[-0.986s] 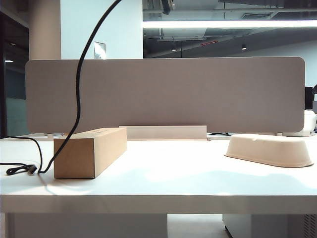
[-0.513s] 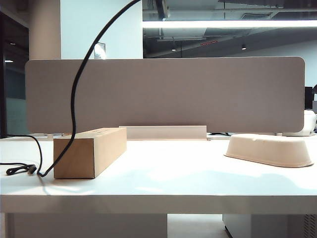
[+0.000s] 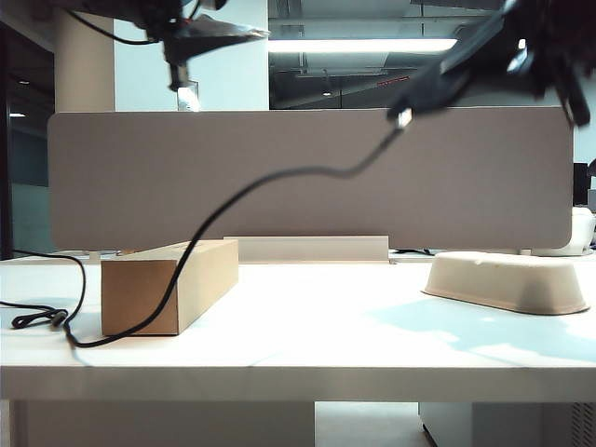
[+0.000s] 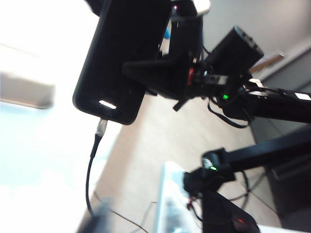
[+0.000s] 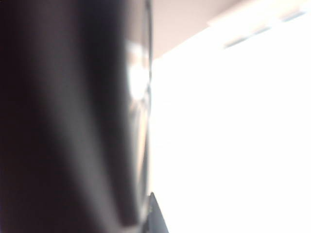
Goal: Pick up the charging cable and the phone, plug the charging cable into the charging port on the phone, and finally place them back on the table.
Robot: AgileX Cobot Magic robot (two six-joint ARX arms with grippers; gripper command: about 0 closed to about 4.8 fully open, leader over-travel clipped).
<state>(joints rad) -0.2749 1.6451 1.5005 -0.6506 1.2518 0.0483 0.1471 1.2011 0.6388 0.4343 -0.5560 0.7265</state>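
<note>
The black phone (image 3: 452,67) hangs tilted high above the table's (image 3: 326,340) right half, with my right gripper (image 3: 510,37) shut on it. The left wrist view shows the same phone (image 4: 121,53) clamped by the right gripper (image 4: 163,68). In the right wrist view the phone (image 5: 73,121) is a dark blur. The charging cable's plug (image 4: 101,127) sits in the charging port on the phone's short edge. From there the cable (image 3: 251,191) sags down to the table at the left. My left gripper (image 3: 186,42) hovers open at the upper left, away from the cable.
A cardboard box (image 3: 168,284) lies on the table's left, with the cable passing in front of it. The cable's loose end (image 3: 37,317) is coiled at the far left. An off-white pulp tray (image 3: 507,279) sits at the right. A grey divider panel (image 3: 307,177) stands behind.
Both arms have dropped into the exterior view. The cable's upper end has swung right and down with the phone. The left gripper has let go of the cable.
</note>
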